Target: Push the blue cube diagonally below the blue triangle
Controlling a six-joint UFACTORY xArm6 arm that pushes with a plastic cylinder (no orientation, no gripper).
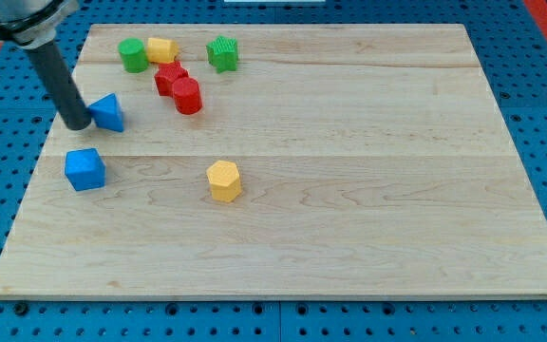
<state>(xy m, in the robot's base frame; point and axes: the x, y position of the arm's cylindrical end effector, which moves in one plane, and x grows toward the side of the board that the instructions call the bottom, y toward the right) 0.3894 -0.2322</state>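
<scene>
Desk [349,190]: pale wooden board, filling most of the view, set on a blue perforated base [539,114].
Arm: dark rod [55,76] entering from the view's top left, slanting down toward the view's right.
End effector: plain rod end, no jaws to open or close; nothing held. My tip [78,123] resting on the desk, touching or just short of the left face of the blue triangle [109,112]; contact cannot be confirmed.
Blue cube [84,169]: near the desk's left edge, below the tip and diagonally below-left of the blue triangle, apart from both.
Yellow hexagonal block [224,180]: mid-desk, well right of the blue cube.
Red pair: red block [169,78] touching red cylinder [188,96], right of the blue triangle.
Top row: green cylinder [133,54] touching yellow block [162,49]; green star-shaped block [222,53] further right, apart.
Obstructions: none between tip and blue cube.
</scene>
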